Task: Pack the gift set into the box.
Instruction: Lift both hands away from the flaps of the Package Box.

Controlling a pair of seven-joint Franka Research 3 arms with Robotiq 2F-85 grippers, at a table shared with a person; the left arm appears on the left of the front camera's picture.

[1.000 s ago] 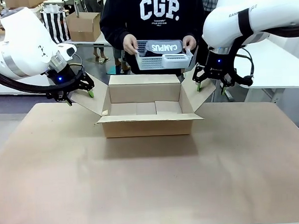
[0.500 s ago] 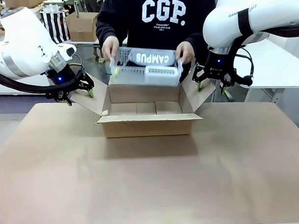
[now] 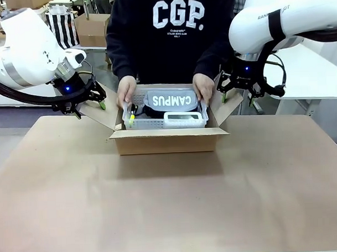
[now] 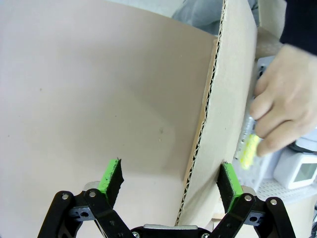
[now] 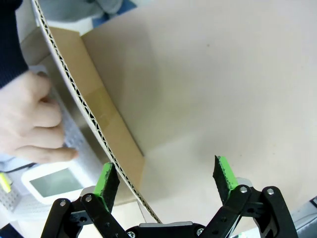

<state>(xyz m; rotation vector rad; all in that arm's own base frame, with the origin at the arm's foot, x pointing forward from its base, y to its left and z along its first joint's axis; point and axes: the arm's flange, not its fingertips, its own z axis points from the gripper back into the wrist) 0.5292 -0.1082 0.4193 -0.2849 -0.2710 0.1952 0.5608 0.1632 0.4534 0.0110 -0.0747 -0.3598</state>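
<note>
Hands of a person across the table hold the gift set, a flat dark package lettered CAMPUS lying in a white slotted tray. It sits partly down inside the open brown box, its top above the front wall. The left gripper is spread wide and grips nothing, with the edge of the left side flap between its fingers. The right gripper is just as wide open, astride the right side flap.

Left arm upper-L, right arm upper-R: white shells, blue wrist LEDs. Left gripper, right gripper: blk, grn pads.
</note>
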